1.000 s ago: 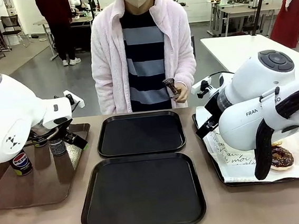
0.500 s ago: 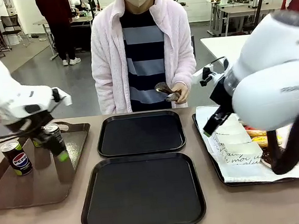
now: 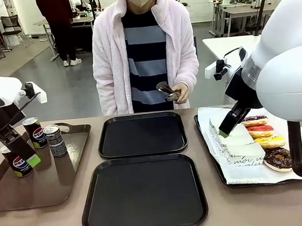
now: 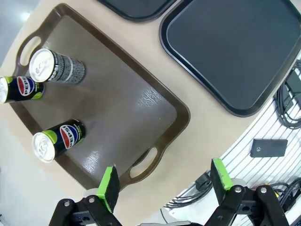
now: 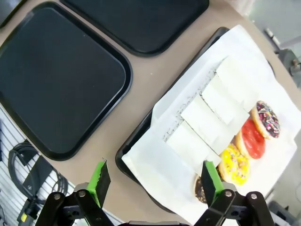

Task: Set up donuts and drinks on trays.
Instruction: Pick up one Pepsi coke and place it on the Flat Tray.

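Centre of front view: two black trays, far one [image 3: 142,135] and near one [image 3: 144,195], both bare. Judgement: setup not begun. Step in hand is withdrawal, both grippers rising empty.

Left of frame: brown tray [image 3: 51,184] holds 3 cans [image 3: 54,140], all upright, toward its upper-left part; 2 Pepsi, 1 b/w patterned. Left gripper [image 4: 164,181] hangs above that tray's near edge, fingers wide apart, nothing between them. Front view has one finger overlapping the nearest can in line of sight, but wrist view shows it well above, no contact.

Right of frame: paper-lined tray [image 3: 202,129] carries 4 donuts [image 3: 261,131] in a row: choc w/ sprinkles, red, yellow, choc. Flat white sleeves [image 3: 238,143] lie just beside them, toward frame centre; donuts appear unsleeved. Right gripper [image 5: 155,175] sits high over that tray's left edge, fingers spread, empty.

Top centre: person's hand [image 3: 181,93] holds tongs [image 3: 164,87] behind the far tray, not over any tray.

Next move, est.: left gripper to keep drawing away from the cans, open and empty. The two far cans stand close, so there is little finger room; the lone near can looks the easier pick.
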Robot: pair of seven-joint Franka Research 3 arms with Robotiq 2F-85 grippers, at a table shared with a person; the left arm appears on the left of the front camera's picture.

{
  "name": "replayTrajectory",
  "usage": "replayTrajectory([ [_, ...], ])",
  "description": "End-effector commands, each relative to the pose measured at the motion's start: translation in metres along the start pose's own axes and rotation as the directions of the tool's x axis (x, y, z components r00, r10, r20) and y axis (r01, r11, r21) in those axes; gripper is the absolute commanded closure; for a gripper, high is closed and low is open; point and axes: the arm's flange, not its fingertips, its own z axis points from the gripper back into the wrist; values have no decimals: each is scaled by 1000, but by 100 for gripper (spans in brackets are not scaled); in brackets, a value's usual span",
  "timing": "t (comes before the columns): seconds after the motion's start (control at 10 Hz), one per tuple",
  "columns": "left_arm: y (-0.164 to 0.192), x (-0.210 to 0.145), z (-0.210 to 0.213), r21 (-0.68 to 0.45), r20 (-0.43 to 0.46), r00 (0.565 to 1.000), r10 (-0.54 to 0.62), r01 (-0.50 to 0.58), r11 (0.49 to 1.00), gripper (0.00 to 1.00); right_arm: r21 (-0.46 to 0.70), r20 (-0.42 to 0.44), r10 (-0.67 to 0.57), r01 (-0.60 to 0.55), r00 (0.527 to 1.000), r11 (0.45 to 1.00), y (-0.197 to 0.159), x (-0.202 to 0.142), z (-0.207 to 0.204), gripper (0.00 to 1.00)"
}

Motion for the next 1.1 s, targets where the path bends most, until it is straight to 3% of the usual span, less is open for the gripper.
replayTrajectory([
  [0.0,-1,9,-10,-17,7,1000,5,-5,1000,0,-6,12,-1,1,1000,1000,0,-1,6,0],
  [0.1,0,0,0,0,0,1000,0,0,1000,0,168,28,-202,195,979,966,-19,-22,2,0],
  [0.2,26,-5,13,-149,100,988,116,-100,984,0,393,56,-452,397,890,829,-48,-45,7,0],
  [0.3,45,-17,22,-290,139,966,216,-169,942,0,617,54,-630,470,775,631,-71,-70,13,0],
  [0.4,63,-25,25,-416,165,941,294,-204,886,0,709,45,-710,478,703,518,-91,-88,15,0],
  [0.5,81,-32,30,-566,205,910,360,-190,802,0,777,28,-779,477,626,411,-116,-108,14,0],
  [0.6,99,-46,35,-666,232,875,424,-174,725,0,823,25,-820,454,572,342,-145,-128,16,0],
  [0.7,126,-65,40,-752,238,828,508,-174,635,0,867,-16,-828,421,561,268,-178,-154,20,0],
  [1.0,186,-117,38,-838,202,704,681,-236,493,0,870,-123,-844,466,521,161,-237,-210,20,0],
])
